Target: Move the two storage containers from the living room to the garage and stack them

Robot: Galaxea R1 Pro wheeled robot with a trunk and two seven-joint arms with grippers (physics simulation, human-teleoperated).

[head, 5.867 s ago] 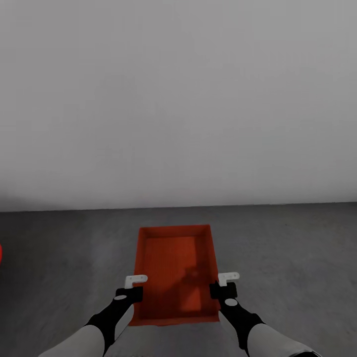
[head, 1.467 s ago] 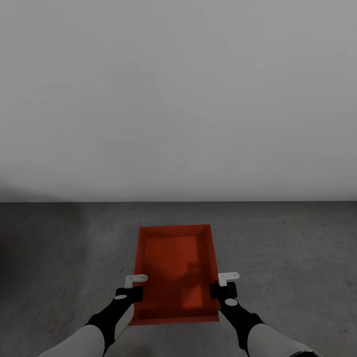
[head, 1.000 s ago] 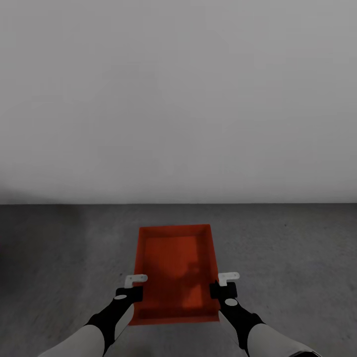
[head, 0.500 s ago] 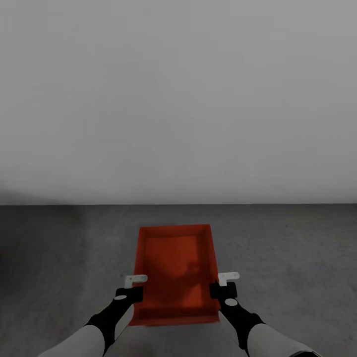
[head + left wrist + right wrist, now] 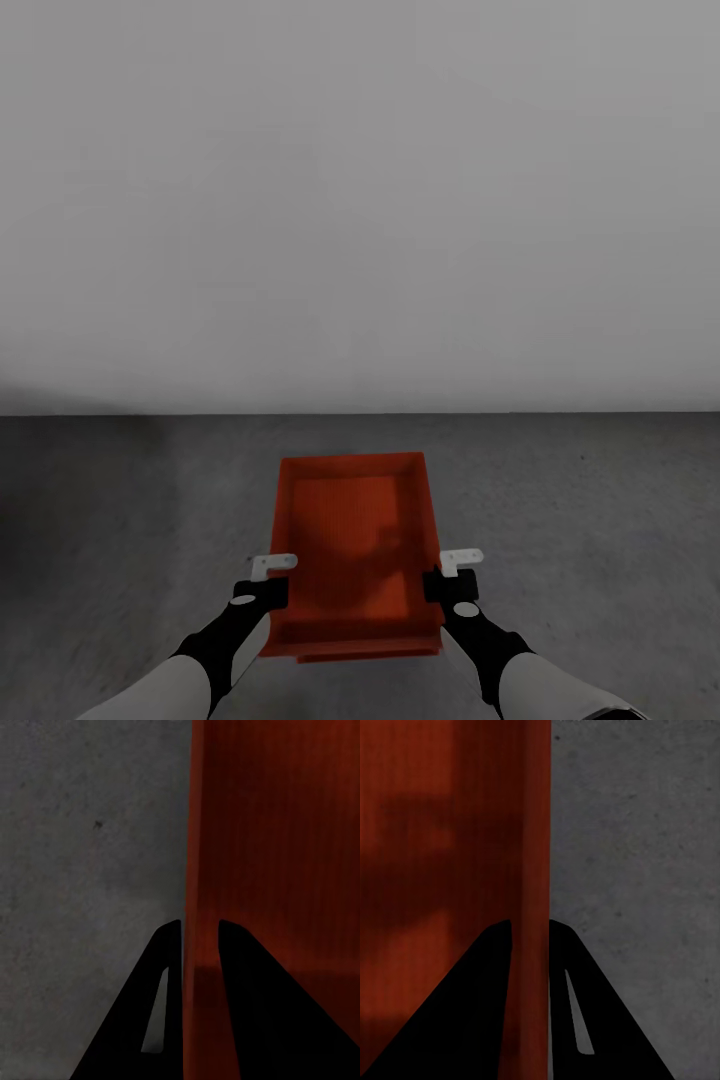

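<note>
Right gripper (image 5: 531, 937) fingers (image 5: 472, 1005) astride the storage container (image 5: 442, 855) wall, above grey floor (image 5: 637, 855)

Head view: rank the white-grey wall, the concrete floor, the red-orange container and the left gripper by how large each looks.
1. White-grey wall, over half the picture.
2. Concrete floor, the lower band.
3. Red-orange container, held over the floor, so nearer the camera.
4. Left gripper, smallest, jaws clamped on the container's side wall.

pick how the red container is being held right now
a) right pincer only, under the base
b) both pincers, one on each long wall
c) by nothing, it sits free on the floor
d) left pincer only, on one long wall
b: the left pincer and right pincer each straddle a side wall of the container, above the grey floor.
</note>
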